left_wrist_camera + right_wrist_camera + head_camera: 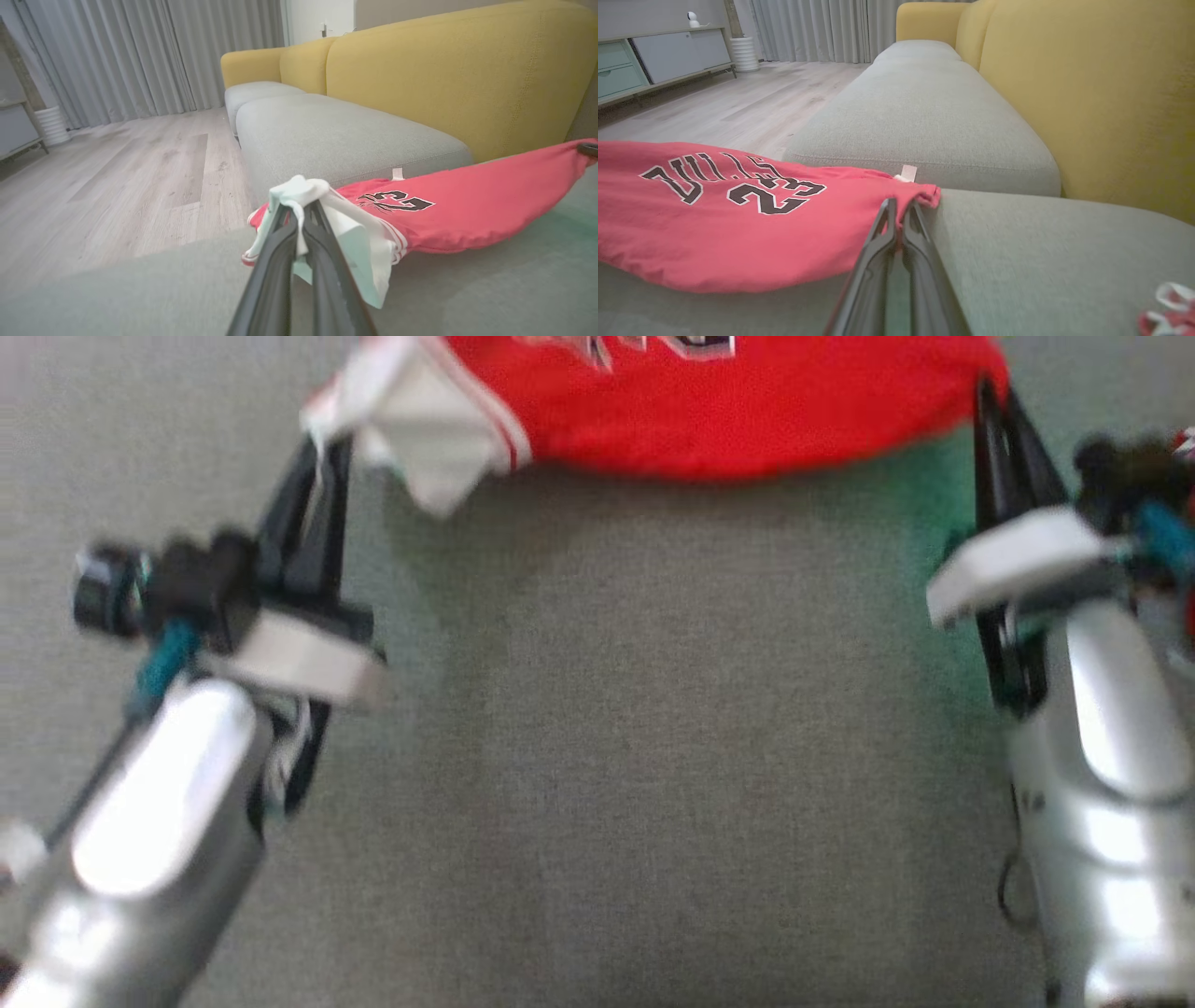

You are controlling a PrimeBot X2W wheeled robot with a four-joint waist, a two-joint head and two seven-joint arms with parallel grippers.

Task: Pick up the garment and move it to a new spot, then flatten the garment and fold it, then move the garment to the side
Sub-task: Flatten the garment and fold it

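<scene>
The garment (738, 411) is a red jersey with black and white lettering and a white-trimmed sleeve, stretched above the grey sofa cushion (635, 756) at the top of the head view. My left gripper (327, 453) is shut on its white sleeve corner; in the left wrist view the gripper (299, 207) pinches pale cloth of the garment (467, 205). My right gripper (985, 392) is shut on the opposite red corner; in the right wrist view the gripper (899, 205) clamps the garment (714, 219), which sags between both grips.
A long grey seat cushion (336, 135) runs ahead, with the yellow sofa back (444, 74) on one side. Wooden floor (117, 186), grey curtains (140, 56) and a low cabinet (658, 60) lie beyond. Another red and white piece of cloth (1167, 312) lies at the right wrist view's corner.
</scene>
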